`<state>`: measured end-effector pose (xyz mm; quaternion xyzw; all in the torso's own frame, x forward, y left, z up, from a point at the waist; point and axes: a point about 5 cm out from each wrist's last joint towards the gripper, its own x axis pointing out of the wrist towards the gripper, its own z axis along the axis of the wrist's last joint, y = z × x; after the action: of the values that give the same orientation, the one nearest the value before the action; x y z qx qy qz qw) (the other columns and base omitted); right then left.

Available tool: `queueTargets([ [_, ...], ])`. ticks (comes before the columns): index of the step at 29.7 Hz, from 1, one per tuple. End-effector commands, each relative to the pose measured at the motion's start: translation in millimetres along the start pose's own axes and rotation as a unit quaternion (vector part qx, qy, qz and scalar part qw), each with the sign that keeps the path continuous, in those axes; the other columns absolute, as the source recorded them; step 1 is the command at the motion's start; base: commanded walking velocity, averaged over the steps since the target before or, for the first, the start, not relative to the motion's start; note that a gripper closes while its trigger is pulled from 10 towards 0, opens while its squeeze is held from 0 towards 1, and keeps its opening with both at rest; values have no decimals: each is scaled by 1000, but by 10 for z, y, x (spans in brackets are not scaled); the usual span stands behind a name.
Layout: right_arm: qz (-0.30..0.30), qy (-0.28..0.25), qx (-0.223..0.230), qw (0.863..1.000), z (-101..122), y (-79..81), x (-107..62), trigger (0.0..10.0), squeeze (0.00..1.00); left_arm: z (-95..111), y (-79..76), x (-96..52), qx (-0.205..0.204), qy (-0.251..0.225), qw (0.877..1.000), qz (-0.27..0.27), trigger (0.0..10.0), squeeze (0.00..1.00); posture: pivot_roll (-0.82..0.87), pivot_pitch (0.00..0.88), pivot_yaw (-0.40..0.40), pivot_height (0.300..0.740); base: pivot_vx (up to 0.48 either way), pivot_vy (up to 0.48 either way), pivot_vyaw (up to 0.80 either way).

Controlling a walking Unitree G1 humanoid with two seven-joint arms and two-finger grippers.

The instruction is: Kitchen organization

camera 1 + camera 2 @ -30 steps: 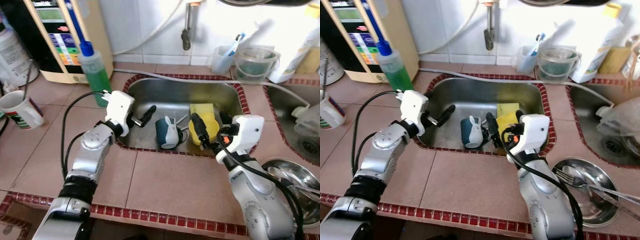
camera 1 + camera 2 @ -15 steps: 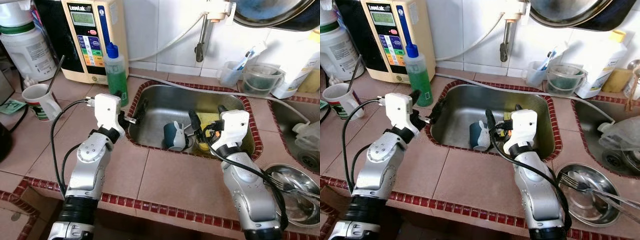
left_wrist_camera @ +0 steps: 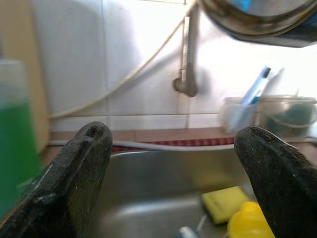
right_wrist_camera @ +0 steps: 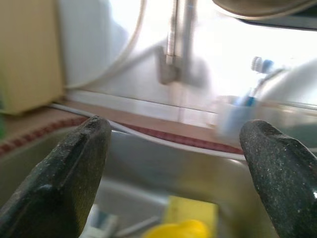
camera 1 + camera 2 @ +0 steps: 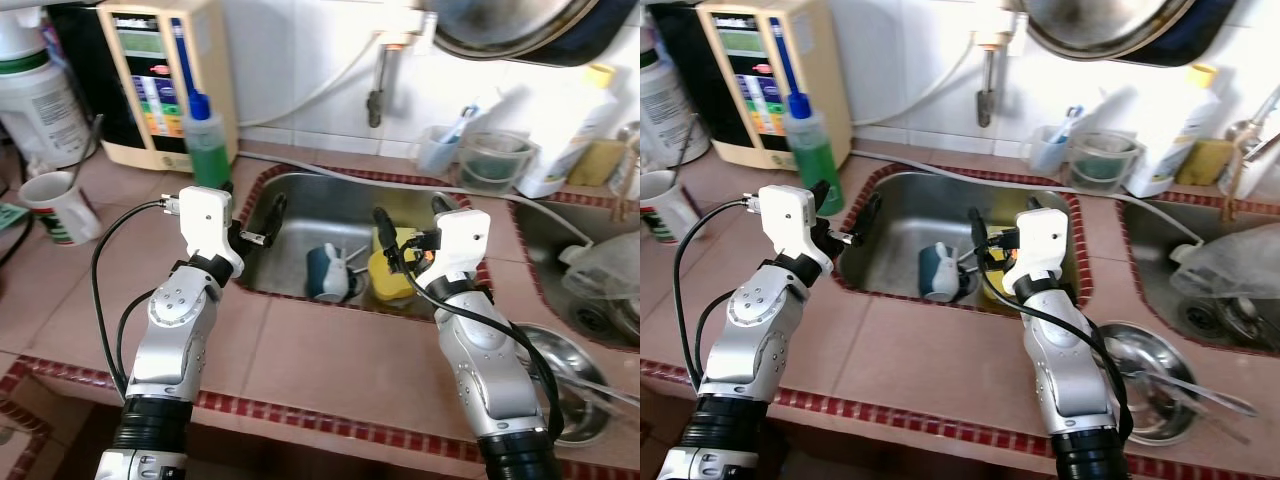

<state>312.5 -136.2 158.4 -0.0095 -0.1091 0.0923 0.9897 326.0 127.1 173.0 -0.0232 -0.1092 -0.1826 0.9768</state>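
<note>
A steel sink is set in the tiled counter. In it a dark blue mug with a white bunny lies beside a yellow cup, with a yellow sponge behind. My left gripper hovers open over the sink's left rim. My right gripper hangs open above the yellow cup and sponge, holding nothing. The left wrist view looks between its fingers at the sponge and the tap. The right wrist view is blurred, with the sponge low between its fingers.
A green soap bottle and a beige water appliance stand left of the sink, with a white mug further left. Clear containers sit behind. A steel bowl with a fork and a second sink lie right.
The camera has risen and pulled back, so the whole scene shifted. Both grippers stay open over the sink's front half; the right one has lifted clear of the yellow cup.
</note>
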Motion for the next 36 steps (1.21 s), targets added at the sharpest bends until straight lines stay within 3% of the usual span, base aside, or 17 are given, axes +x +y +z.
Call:
queueTargets([
  [1, -3, -14, 1, 1000, 44, 22, 42, 10000, 0, 12, 60, -43, 7, 4, 1000, 8, 10000, 0, -46, 0, 14, 740, 0, -349, 0],
  [34, -6, -20, -12, 1000, 3, -15, 32, 10000, 0, -26, 12, -86, -1, 20, 1000, 7, 10000, 0, -56, 0, 3, 740, 0, -347, 0],
  [36, -7, -17, -9, 1000, -3, -18, 34, 10000, 0, -27, -2, -85, -15, 16, 1000, 6, 10000, 0, -57, 0, 4, 740, 0, 0, 0],
])
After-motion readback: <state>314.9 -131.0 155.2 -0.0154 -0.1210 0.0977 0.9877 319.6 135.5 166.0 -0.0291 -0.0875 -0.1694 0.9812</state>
